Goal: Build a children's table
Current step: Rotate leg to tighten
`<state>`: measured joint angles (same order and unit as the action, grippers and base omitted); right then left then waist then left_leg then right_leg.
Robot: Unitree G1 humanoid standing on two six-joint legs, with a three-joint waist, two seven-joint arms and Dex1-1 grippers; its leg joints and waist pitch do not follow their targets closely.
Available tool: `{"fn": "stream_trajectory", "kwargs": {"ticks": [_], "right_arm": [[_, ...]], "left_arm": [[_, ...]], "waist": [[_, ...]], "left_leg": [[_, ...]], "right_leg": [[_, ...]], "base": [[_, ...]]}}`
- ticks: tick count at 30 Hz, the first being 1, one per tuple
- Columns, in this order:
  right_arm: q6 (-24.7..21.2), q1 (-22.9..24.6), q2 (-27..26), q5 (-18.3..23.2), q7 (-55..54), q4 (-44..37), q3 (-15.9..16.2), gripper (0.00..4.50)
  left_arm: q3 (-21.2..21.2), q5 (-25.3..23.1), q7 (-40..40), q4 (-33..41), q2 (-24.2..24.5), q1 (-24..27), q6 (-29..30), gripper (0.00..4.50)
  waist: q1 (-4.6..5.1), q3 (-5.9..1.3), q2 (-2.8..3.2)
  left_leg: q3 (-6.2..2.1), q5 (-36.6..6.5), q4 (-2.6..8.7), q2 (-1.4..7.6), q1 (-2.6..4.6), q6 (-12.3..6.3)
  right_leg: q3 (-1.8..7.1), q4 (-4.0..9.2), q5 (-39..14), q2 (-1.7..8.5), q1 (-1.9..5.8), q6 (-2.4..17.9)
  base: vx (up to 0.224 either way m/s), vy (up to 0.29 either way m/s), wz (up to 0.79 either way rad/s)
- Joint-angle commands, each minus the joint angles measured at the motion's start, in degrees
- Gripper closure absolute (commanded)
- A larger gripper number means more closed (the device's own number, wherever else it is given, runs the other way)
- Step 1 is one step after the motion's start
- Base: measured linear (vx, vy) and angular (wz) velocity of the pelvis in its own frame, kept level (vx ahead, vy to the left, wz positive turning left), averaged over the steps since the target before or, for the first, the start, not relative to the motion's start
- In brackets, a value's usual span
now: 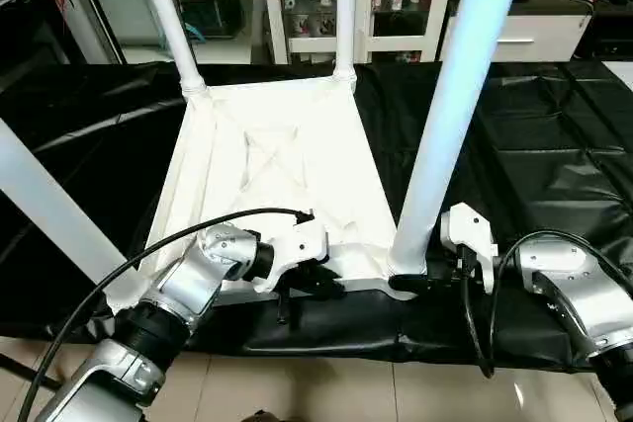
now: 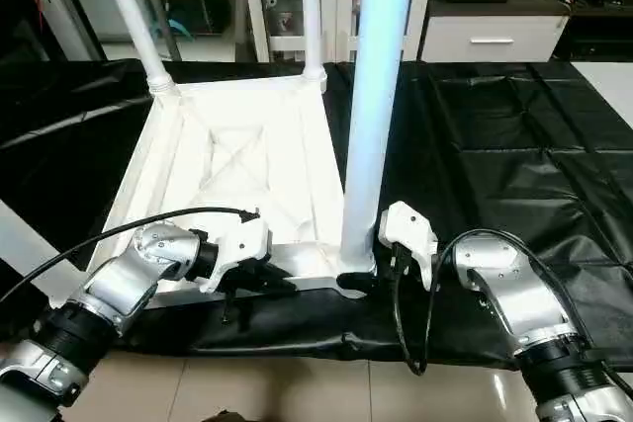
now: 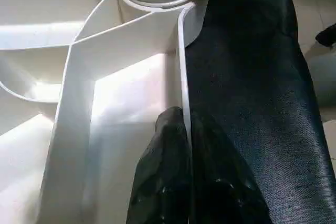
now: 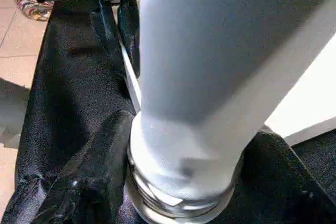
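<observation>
Your left gripper point(image 1: 302, 284) pinches the tabletop's point(image 1: 287, 160) near rim point(image 3: 184, 93) to steady it, while your right gripper point(image 1: 420, 282) straddles the near-right leg point(image 1: 450, 106) at its threaded base, jaws wide around it.

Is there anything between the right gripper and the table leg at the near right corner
Nothing visible. The right gripper already has its black fingers on either side of the near right leg, right at its base where it meets the tabletop's corner socket. The left gripper is clamped on the tabletop's near rim.
</observation>
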<state>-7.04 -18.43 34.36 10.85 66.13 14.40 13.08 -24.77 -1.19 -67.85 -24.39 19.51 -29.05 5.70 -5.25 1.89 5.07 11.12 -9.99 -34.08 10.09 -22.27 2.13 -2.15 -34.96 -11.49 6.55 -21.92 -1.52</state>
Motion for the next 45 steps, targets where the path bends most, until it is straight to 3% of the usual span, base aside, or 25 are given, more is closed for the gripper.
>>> {"fn": "stream_trajectory", "kwargs": {"ticks": [1, 6, 7, 11, 14, 15, 20, 23, 27, 31, 34, 36, 38, 39, 40, 41, 43, 45], "right_arm": [[0.0, -1.2, -0.4, -0.9, -0.1, 0.8, 0.6, 1.80], [0.0, -1.1, -1.5, -1.1, -1.9, 1.5, 0.1, 1.81], [0.1, -1.9, -3.6, -2.8, -8.0, 4.4, -1.2, 1.81], [0.1, -2.3, -5.0, -3.7, -12.0, 6.3, -2.2, 1.81], [-2.0, -2.2, -10.3, -3.2, -21.6, 9.1, -5.2, 1.82], [-2.6, -2.4, -11.9, -3.4, -24.4, 9.9, -5.6, 1.82], [-3.2, -5.4, -20.1, -7.4, -42.4, 16.1, -7.1, 1.82], [-3.3, -6.7, -22.1, -8.9, -48.2, 18.2, -7.3, 1.82], [-6.3, -11.0, -28.6, -10.1, -63.7, 24.0, -10.7, 1.83], [-4.8, -12.5, -30.1, -10.8, -66.0, 25.0, -11.2, 1.83], [-3.1, -12.7, -30.5, -10.0, -65.2, 24.8, -11.7, 1.83], [-2.1, -12.3, -30.6, -8.3, -62.4, 23.1, -12.0, 1.83], [-1.3, -12.0, -30.9, -7.5, -60.8, 22.0, -12.3, 1.83], [-1.0, -11.8, -30.9, -7.4, -60.4, 21.5, -12.3, 1.83], [-0.8, -10.6, -29.7, -8.1, -59.4, 18.9, -11.3, 1.83], [-0.7, -10.1, -29.4, -7.6, -58.5, 17.9, -11.4, 1.83], [-0.9, -8.6, -28.7, -5.6, -55.6, 14.9, -11.9, 1.27], [-1.1, -6.7, -26.5, -5.3, -52.6, 11.1, -11.1, 1.13]], "left_arm": [[-1.2, -0.4, -1.2, 0.1, -0.4, -0.5, -1.4, 4.50], [-0.7, -0.2, -0.9, -0.6, -0.6, -0.7, -1.4, 4.50], [0.6, 0.7, 0.6, -1.3, -1.7, -1.1, -0.3, 4.50], [1.4, 1.1, 2.2, -1.8, -2.6, -1.4, 0.4, 4.50], [4.5, 1.8, 9.2, -5.5, -6.9, -3.9, 2.7, 4.50], [5.0, 1.6, 11.2, -6.7, -8.1, -4.8, 2.8, 4.50], [5.7, -0.9, 20.2, -11.6, -13.1, -8.0, 4.3, 4.50], [6.6, -1.7, 24.1, -13.4, -14.9, -9.1, 5.6, 4.50], [8.7, -4.4, 39.2, -21.1, -19.0, -13.9, 6.8, 4.50], [9.6, -4.2, 39.6, -21.7, -19.8, -14.5, 5.9, 4.50], [9.7, -4.4, 38.4, -20.7, -19.1, -13.8, 5.6, 4.50], [9.6, -4.5, 37.5, -20.1, -18.5, -13.5, 5.2, 4.50], [9.6, -4.3, 37.1, -20.1, -18.2, -13.4, 5.1, 4.50], [9.6, -4.3, 36.8, -20.1, -18.0, -13.3, 5.0, 4.50], [9.1, -4.2, 34.3, -18.7, -16.7, -12.3, 4.3, 4.50], [8.8, -4.2, 33.4, -18.1, -16.3, -11.9, 4.1, 4.50], [7.8, -4.2, 30.3, -15.9, -15.1, -10.5, 3.3, 4.50], [6.6, -3.5, 26.0, -13.2, -13.7, -8.9, 3.1, 4.50]], "waist": [[0.44, -2.73, -1.56], [0.54, -2.64, -1.58], [0.76, -2.58, -1.60], [1.67, -2.39, -1.65], [2.50, -2.28, -1.84], [2.64, -2.44, -2.05], [3.48, -2.49, -1.93], [3.68, -2.59, -1.82], [3.71, -2.85, -1.76], [3.04, -3.27, -1.75], [2.91, -3.36, -1.60], [2.86, -3.25, -1.42], [2.91, -3.09, -1.56], [2.93, -3.09, -1.36], [2.87, -3.09, -1.13], [2.86, -3.15, -1.33], [2.75, -3.40, -1.24], [2.53, -3.53, -1.23]], "left_leg": [[-1.33, -20.1, 4.98, 2.85, 1.29, -1.77], [-1.30, -20.8, 5.06, 2.80, 1.27, -1.53], [-1.31, -20.9, 5.07, 2.70, 1.13, -1.22], [-1.58, -23.0, 5.45, 2.59, 1.17, 0.28], [-1.50, -24.5, 5.34, 2.30, 1.29, 0.62], [-1.60, -23.6, 5.33, 2.26, 1.18, 0.67], [-1.57, -22.1, 5.29, 2.02, 0.91, 0.55], [-1.47, -21.0, 5.23, 2.05, 0.98, 0.29], [-1.43, -19.5, 5.15, 1.88, 1.09, 0.29], [-1.31, -14.4, 5.03, 2.08, 0.78, -2.10], [-1.10, -12.1, 4.69, 2.05, 0.81, -3.99], [-1.02, -12.8, 4.74, 2.07, 0.85, -4.44], [-1.04, -14.2, 4.89, 2.14, 0.84, -4.12], [-1.12, -14.8, 5.02, 2.21, 0.95, -3.61], [-1.23, -14.8, 5.11, 2.29, 0.94, -3.11], [-1.19, -14.4, 5.06, 2.29, 0.85, -3.21], [-1.07, -11.4, 4.72, 2.26, 0.72, -4.80], [-1.01, -9.6, 4.41, 2.22, 0.67, -6.05]], "right_leg": [[1.41, 5.13, -17.8, 1.90, 0.95, 11.8], [1.43, 5.24, -18.6, 1.93, 0.84, 11.6], [1.39, 5.25, -19.5, 1.94, 0.79, 11.5], [1.22, 5.55, -22.0, 1.87, 0.76, 10.5], [1.31, 5.78, -23.8, 1.77, 0.36, 10.6], [1.25, 5.82, -23.6, 1.89, 0.61, 10.3], [1.14, 5.89, -22.5, 1.85, 0.66, 10.0], [1.17, 5.86, -20.8, 1.66, 0.56, 10.1], [1.21, 5.72, -18.3, 1.61, 0.65, 10.6], [0.99, 5.19, -9.7, 1.69, 1.40, 11.6], [0.92, 5.03, -6.6, 1.77, 1.52, 12.6], [0.90, 5.20, -7.8, 1.85, 1.52, 12.7], [0.92, 5.47, -10.3, 1.87, 1.51, 12.3], [0.91, 5.52, -11.3, 1.81, 1.44, 12.1], [0.90, 5.52, -10.9, 1.76, 1.49, 11.9], [0.92, 5.45, -10.1, 1.73, 1.63, 11.8], [0.92, 4.95, -4.8, 1.75, 1.78, 12.5], [0.89, 4.76, -2.5, 1.84, 1.99, 13.1]], "base": [[0.000, 0.000, 0.00], [0.000, 0.000, 0.00], [0.000, 0.000, 0.00], [0.000, 0.000, 0.00], [0.000, 0.000, 0.00], [0.000, 0.000, 0.00], [0.000, 0.000, 0.00], [0.000, 0.000, 0.00], [0.000, 0.000, 0.00], [0.000, 0.000, 0.00], [0.000, 0.000, 0.00], [0.000, 0.000, 0.00], [0.000, 0.000, 0.00], [0.000, 0.000, 0.00], [0.000, 0.000, 0.00], [0.000, 0.000, 0.00], [0.000, 0.000, 0.00], [0.000, 0.000, 0.00]]}}
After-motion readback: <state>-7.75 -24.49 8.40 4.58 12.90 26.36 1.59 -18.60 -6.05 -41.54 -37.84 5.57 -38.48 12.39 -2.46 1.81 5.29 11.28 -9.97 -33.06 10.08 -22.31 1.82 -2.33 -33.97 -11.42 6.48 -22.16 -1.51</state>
